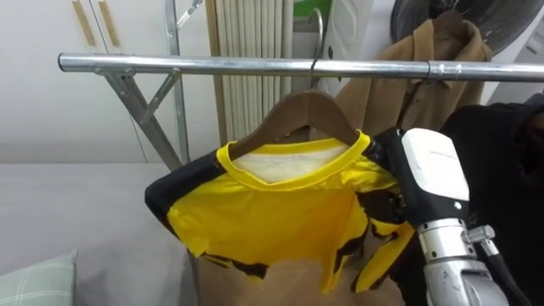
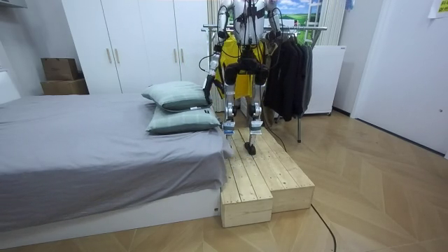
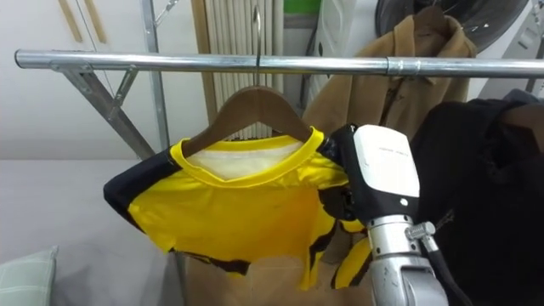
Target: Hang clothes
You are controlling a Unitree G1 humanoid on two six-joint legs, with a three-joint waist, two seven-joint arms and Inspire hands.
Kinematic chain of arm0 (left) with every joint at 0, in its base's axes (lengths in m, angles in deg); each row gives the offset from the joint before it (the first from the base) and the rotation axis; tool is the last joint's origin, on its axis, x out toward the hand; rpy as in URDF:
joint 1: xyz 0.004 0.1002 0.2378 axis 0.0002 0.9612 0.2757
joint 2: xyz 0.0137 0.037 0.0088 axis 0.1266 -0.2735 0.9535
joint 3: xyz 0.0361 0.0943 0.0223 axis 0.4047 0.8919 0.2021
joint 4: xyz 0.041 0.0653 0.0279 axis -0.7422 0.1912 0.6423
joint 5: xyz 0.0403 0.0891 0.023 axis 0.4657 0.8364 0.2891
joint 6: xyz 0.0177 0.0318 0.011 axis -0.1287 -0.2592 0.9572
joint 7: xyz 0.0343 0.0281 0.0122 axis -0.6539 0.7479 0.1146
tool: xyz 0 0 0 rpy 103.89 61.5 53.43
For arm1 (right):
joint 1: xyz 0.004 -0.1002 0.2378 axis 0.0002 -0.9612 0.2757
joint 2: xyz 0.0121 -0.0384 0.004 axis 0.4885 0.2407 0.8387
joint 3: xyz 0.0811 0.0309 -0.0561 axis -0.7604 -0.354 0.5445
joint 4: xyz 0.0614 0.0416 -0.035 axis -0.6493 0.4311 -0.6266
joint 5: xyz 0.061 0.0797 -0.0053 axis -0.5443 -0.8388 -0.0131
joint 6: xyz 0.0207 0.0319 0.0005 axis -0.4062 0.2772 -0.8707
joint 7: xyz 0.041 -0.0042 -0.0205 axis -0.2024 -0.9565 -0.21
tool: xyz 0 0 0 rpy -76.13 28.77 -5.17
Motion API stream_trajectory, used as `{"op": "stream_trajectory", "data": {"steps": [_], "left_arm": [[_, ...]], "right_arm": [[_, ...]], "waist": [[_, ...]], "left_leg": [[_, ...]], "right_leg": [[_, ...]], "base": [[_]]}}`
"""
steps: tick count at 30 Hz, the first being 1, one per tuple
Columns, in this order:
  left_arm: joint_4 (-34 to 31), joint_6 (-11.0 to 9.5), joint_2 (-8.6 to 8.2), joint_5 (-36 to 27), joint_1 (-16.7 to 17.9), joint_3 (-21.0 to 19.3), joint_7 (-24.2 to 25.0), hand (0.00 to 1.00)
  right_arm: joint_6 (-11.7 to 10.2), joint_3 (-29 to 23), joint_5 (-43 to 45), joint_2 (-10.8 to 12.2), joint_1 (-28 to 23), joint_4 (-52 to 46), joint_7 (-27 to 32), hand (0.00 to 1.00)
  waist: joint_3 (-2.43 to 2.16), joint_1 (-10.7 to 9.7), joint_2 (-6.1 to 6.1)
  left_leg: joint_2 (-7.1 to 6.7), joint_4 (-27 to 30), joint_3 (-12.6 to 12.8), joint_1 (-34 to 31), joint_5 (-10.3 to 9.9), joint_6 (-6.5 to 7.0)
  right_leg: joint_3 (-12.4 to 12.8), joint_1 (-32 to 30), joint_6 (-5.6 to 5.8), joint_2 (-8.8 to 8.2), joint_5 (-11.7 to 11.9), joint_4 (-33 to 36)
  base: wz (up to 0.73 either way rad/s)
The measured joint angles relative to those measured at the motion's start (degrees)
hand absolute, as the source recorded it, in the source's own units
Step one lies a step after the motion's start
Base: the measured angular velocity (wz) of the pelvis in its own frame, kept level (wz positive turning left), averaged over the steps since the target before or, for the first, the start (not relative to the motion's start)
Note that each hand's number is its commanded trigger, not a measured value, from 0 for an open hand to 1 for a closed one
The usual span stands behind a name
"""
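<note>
A yellow shirt with black sleeves (image 1: 272, 212) hangs on a wooden hanger (image 1: 310, 115). The hanger's hook is over the metal rail (image 1: 212, 65) of the clothes rack. My right hand (image 1: 433, 166) is raised at the shirt's right shoulder, its white back towards me, and its fingers are hidden against the cloth. In the room view I stand on a wooden platform (image 2: 259, 175) facing the rack, and my left hand (image 2: 208, 85) hangs low at my side, too small to read.
A brown coat (image 1: 425, 59) hangs behind the rail, and dark clothes (image 1: 501, 170) hang on it to the right of the shirt. A grey bed (image 1: 85, 204) with pillows (image 2: 178, 105) lies to my left. White wardrobes (image 2: 133, 42) stand behind the bed.
</note>
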Motion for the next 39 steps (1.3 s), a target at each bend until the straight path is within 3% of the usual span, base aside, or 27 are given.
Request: {"op": "stream_trajectory", "data": {"steps": [6, 11, 19, 26, 39], "left_arm": [[0.0, 0.0, 0.07, 0.0, 0.0, 0.6, 0.0, 0.00], [-0.4, 0.0, 0.35, 0.3, -0.1, 0.5, 0.3, 0.00], [-0.6, 0.0, 0.57, 2.1, -0.1, -0.1, 1.2, 0.00], [-0.7, 0.0, 0.58, 2.4, -0.1, -0.1, 1.2, 0.00], [-1.3, 0.0, 0.75, 2.5, 0.0, -0.5, 1.2, 0.00]], "right_arm": [[0.0, 0.1, -1.9, 0.0, 0.0, 0.2, -0.1, 1.00], [0.0, 0.1, -4.4, 0.0, 0.7, 3.9, -1.8, 1.00], [1.5, 0.0, -9.4, -0.6, 1.0, 7.5, -5.7, 1.00], [3.6, 0.1, -11.1, -1.0, 5.5, 11.4, -8.1, 1.00], [3.3, 0.1, -13.6, -2.1, 7.8, 14.9, -8.8, 1.00]], "waist": [[0.12, -0.1, -0.17], [0.57, -0.1, -0.66], [0.57, 0.0, -0.70], [0.54, 0.2, -0.87], [0.40, 1.4, -1.46]], "left_leg": [[-0.03, 0.0, -0.2, 0.0, 0.0, 0.00], [-0.05, 0.0, -0.8, 0.2, 0.0, 0.00], [-0.09, -0.3, -0.9, 0.2, 0.0, 0.00], [-0.10, -0.4, -1.1, 0.1, 0.0, -0.01], [-0.10, -0.2, -1.2, 0.8, 0.1, -0.12]], "right_leg": [[-0.3, 0.1, -0.11, -0.05, -0.1, -0.1], [-0.7, 0.6, -0.12, -0.14, -0.1, -0.4], [-0.8, 0.8, -0.19, -0.19, 0.0, -1.0], [-0.9, 0.8, -0.20, -0.19, 0.0, -1.0], [-1.3, 1.6, -0.22, -0.22, 0.0, -1.0]], "base": [[0.01], [0.06], [0.00], [0.00], [0.00]]}}
